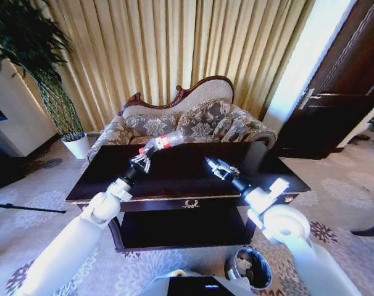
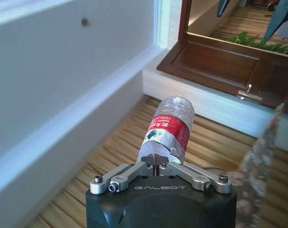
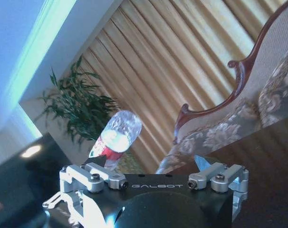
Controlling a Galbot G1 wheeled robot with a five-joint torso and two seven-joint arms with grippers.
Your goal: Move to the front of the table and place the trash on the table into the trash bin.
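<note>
While clamped in the left end effector (image 2: 158, 165), bottle (image 2: 168, 127) above table (image 1: 193, 179); right end effector (image 3: 153, 178) agape.

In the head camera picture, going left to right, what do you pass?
White plant pot → left end effector → clear plastic bottle with red-and-white label → right end effector → dark wooden door.

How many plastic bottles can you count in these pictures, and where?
1. The bottle is clamped in the left gripper, lifted above the table, before the sofa. Others may be hidden.
</note>
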